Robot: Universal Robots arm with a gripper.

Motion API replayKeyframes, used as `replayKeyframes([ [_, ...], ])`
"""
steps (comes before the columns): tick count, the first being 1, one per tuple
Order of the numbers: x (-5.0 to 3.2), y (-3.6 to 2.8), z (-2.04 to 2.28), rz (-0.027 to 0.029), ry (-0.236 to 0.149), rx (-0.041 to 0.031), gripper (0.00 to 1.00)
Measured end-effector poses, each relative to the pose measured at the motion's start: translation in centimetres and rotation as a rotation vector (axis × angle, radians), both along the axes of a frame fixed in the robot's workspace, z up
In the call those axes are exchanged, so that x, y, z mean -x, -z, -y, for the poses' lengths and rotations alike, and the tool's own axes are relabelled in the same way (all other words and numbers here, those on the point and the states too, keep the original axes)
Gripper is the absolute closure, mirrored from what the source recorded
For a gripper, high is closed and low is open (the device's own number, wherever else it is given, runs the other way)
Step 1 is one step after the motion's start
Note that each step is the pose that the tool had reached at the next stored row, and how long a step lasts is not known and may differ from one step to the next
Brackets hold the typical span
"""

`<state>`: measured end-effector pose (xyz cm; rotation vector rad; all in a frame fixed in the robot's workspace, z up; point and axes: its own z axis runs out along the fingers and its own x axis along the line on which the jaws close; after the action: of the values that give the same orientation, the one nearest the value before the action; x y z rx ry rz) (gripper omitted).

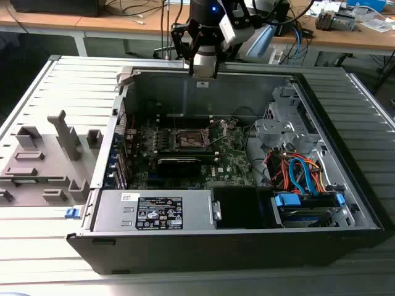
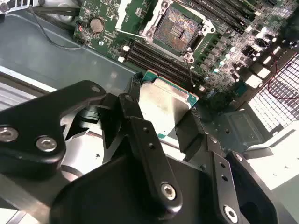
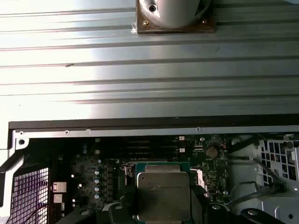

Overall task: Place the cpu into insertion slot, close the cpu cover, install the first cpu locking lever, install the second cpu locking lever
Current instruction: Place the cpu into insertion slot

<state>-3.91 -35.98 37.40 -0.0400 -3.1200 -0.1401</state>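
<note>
The gripper [image 2: 163, 112] is clenched on the chip [image 2: 161, 99]. Its black fingers [image 2: 133, 105] press two opposite edges, and the chip's silvery metal top faces both wrist cameras. In the exterior view the gripper hangs above the wall of the open computer case [image 1: 345, 237] farthest from the camera. The socket [image 2: 175, 29] sits on the green circuit board [image 2: 110, 18] on the case floor. Its dark centre is exposed. The chip is raised well apart from the socket.

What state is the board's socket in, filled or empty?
Empty: the square metal-rimmed socket shows bare; the flat silvery chip is clamped between the jaws.
</note>
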Motion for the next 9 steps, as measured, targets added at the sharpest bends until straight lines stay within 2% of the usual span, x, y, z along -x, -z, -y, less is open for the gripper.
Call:
replayKeyframes([
  [2,0.00,0.02,0.29,0.0001,0.000,-0.0001,0.45],
  [9,0.00,0.06,0.50,0.0000,0.000,0.0001,0.45],
])
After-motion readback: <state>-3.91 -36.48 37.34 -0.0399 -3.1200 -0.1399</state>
